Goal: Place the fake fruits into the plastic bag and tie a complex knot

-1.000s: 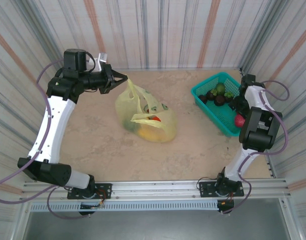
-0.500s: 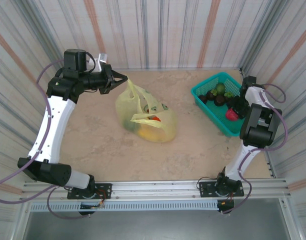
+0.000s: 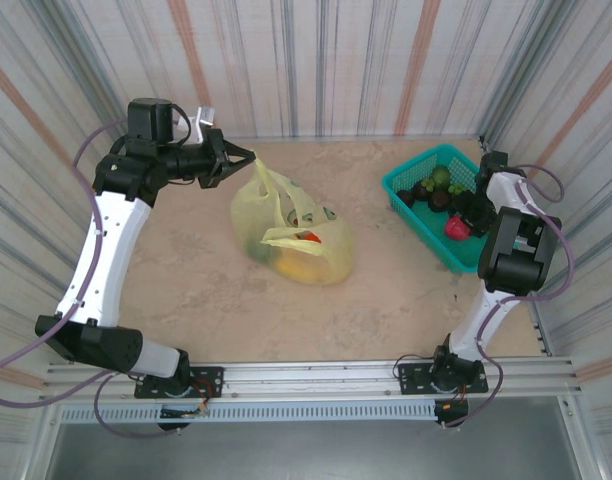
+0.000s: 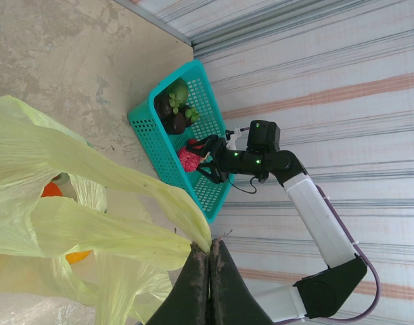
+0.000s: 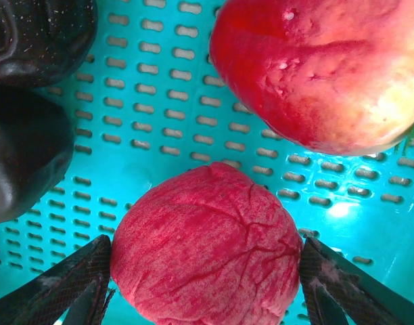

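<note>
Pinches a handle of the plastic bag in the closed left end effector, lowers the open right end effector around a rough red fruit in the teal basket.

Striped corrugated walls; beige marbled tabletop; metal rail at near edge.

Beige marbled counter, mostly bare. A yellow-green plastic bag slumps around the middle. A teal basket sits well apart from it, over in the far right corner.
</note>
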